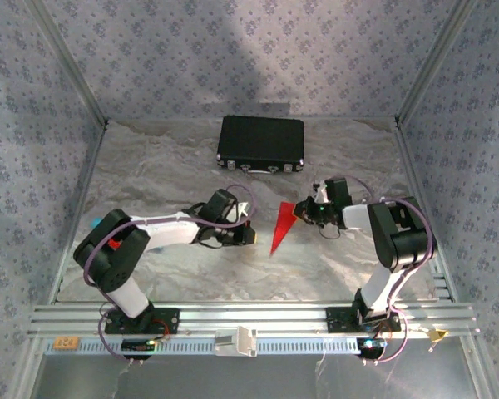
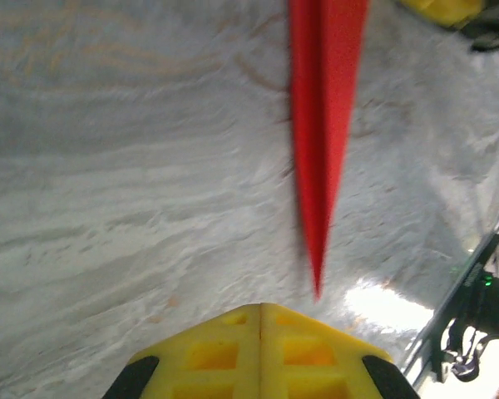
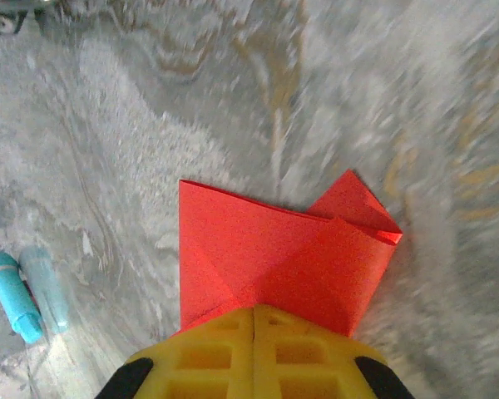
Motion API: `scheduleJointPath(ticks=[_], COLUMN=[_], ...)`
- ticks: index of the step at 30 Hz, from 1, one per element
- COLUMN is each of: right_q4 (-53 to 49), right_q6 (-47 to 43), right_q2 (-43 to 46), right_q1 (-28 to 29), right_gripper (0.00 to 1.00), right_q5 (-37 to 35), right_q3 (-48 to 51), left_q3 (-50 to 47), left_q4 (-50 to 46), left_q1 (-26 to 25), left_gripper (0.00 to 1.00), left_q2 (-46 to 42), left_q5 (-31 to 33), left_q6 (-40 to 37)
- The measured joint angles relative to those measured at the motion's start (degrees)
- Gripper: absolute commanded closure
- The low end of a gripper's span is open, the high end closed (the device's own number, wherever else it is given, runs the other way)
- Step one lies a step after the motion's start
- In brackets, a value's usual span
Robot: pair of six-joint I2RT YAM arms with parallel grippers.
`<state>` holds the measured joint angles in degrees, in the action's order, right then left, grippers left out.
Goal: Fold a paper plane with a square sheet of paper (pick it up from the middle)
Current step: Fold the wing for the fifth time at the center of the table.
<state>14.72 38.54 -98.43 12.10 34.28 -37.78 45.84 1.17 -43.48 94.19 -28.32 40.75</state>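
Item 1, paper plane [image 1: 283, 228], a slim pointed dart of bright red folded paper: it lies flat on the grey marbled table [image 1: 150, 166] between my 2 grippers, its long axis running from the wide tail at my right gripper [image 3: 254, 324] to the sharp tip just ahead of my left gripper [image 2: 260, 324]. Left jaws: pressed together, empty, clear of the tip. Right jaws: pressed together at the tail's edge; whether they pinch the paper or merely bear on it I cannot tell.
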Motion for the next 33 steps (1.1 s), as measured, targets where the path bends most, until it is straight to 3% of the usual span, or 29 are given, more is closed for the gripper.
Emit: scheduleJointPath(ticks=[14, 33], right_q4=[0.76, 1.38], right_q6=[5.42, 6.73], right_q2=[6.05, 6.1], right_q1=[9.18, 9.55], right_gripper=[0.94, 0.94], right_q5=[-4.72, -6.1], right_q3=[5.31, 6.03], left_q3=[11.39, 14.51], left_q4=[-0.07, -1.01], left_q1=[-3.8, -4.52], left_gripper=[1.0, 1.0], left_q2=[9.35, 14.58], left_q5=[-4.07, -6.16], left_q6=[0.0, -0.24])
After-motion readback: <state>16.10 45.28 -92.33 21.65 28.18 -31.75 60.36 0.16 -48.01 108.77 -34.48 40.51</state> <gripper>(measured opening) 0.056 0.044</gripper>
